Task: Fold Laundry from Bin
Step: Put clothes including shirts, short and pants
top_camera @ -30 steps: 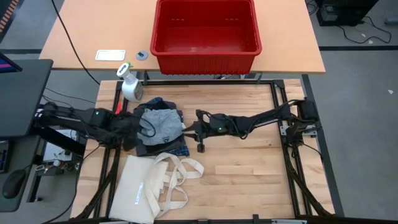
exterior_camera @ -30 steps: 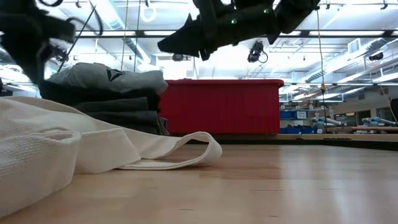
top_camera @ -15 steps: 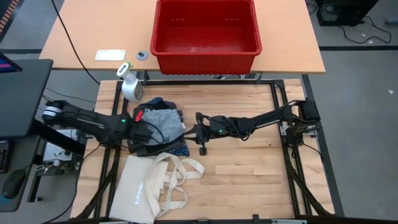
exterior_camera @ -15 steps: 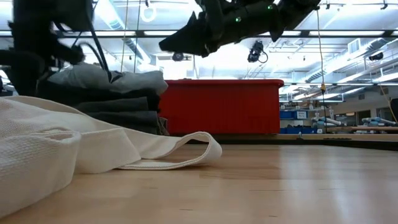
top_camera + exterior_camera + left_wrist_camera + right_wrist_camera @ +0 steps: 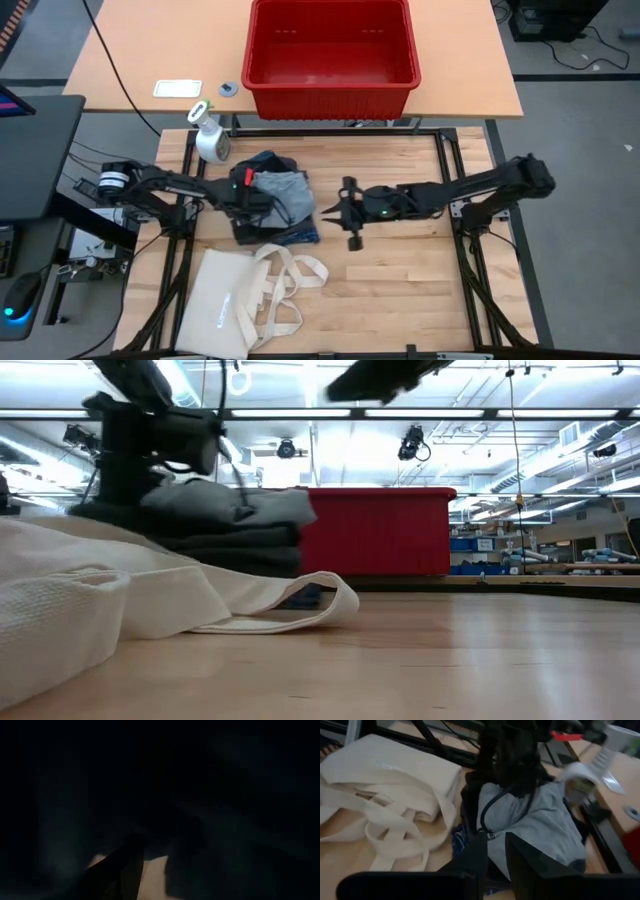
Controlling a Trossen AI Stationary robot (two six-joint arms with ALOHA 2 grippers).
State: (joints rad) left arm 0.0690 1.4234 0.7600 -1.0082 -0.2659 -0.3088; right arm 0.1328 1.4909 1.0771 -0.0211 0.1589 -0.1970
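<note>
The laundry [image 5: 285, 195] is a folded stack on the wooden table, a light grey piece [image 5: 535, 830] on top of dark ones, with blue plaid [image 5: 300, 237] showing at its near edge. My left gripper [image 5: 245, 205] is down at the stack's left side, dark against dark cloth; its wrist view is black. My right gripper [image 5: 325, 210] hangs above the table just right of the stack, pointing at it, fingers [image 5: 480, 855] narrowly apart with nothing between them. The red bin [image 5: 330, 95] stands on the far table.
A cream tote bag [image 5: 240, 300] lies at the near left, its handles [image 5: 295, 272] reaching toward the stack's near edge. A white spray bottle [image 5: 210, 140] stands at the far left. Bare wood lies to the right and near right of the stack.
My left gripper has come down and gone toward the table's right edge, against the stack's left side. The whole stack has slid a little to the right. My right gripper has risen and drawn back toward the right edge, away from the stack.
</note>
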